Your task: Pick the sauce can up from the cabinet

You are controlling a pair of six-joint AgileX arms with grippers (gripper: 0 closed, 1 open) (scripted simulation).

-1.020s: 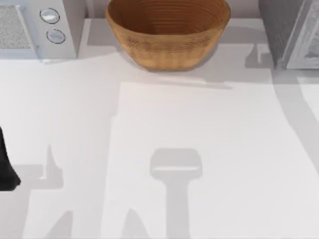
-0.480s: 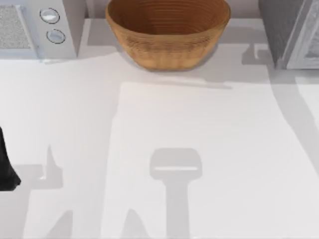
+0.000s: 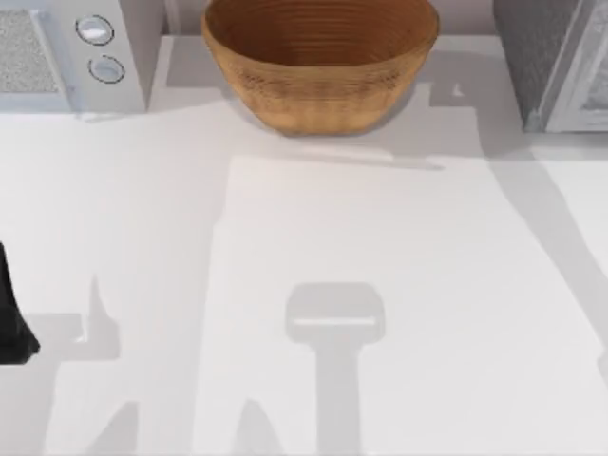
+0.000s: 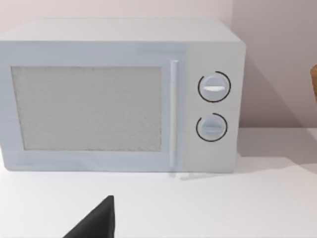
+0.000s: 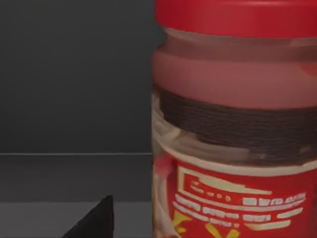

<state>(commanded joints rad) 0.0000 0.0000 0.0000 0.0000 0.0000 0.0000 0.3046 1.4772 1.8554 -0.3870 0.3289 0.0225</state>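
Right claw point(image 5: 94, 223) sits inside the dark interior of the grey speckled cabinet point(image 3: 546, 57), close up to the small upright sauce can point(image 5: 233, 129): glossy red lid, translucent body, red-and-tan paper label. Cannot tell how wide this claw stands. Risk, as I judge it: the can looms off-centre, so closing may clip the slick curved wall and topple it. Left claw point(image 4: 96, 223) idles facing the pale microwave-like box point(image 4: 119, 94).
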